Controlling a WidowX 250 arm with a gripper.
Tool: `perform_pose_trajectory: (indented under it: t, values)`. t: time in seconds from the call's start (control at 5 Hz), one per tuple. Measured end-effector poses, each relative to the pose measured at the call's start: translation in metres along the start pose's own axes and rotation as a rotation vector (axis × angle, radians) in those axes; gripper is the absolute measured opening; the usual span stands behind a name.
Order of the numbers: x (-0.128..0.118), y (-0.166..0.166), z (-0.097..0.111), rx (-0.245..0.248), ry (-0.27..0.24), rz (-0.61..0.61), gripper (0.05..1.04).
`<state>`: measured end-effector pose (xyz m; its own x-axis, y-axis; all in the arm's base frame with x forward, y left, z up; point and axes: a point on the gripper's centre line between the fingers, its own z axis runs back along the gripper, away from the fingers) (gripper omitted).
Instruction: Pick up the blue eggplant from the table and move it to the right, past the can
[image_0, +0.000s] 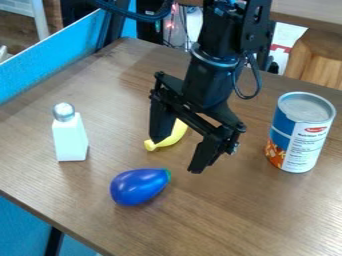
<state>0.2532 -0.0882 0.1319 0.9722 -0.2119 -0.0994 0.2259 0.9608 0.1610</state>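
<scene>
The black gripper (178, 156) hangs over the middle of the table, its two fingers spread wide apart with nothing between them. Partly hidden behind it is a yellow banana (167, 139), its lower end showing by the tip of the left finger. A blue eggplant-shaped toy (139, 186) with a green tip lies on the table, in front of the gripper and a little to the left. At the left stands a white bottle (70, 137) with a silvery round top. An upright tin can (300, 132) with a blue, white and orange label is at the right.
The brown wooden table (267, 215) has its front left edge running diagonally across the lower left. A blue panel (53, 57) borders its left rear side. Cables hang along the arm, and a wooden piece of furniture (320, 60) stands behind the table at the upper right.
</scene>
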Motion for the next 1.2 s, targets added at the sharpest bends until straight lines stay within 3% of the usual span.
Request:
perform_pose_trajectory:
  t: [0.2, 0.4, 0.6, 0.8, 1.2]
  values:
    - [-0.002, -0.001, -0.009, 0.005, 0.035, -0.009, 1.004]
    - [-0.011, 0.003, -0.012, 0.005, 0.061, -0.1, 1.004]
    - [-0.022, 0.013, 0.0, 0.01, 0.012, -0.143, 1.004]
    - [-0.033, 0.02, -0.008, 0.035, 0.024, -0.148, 1.004]
    - [-0.03, 0.034, -0.032, 0.026, 0.062, -0.16, 1.004]
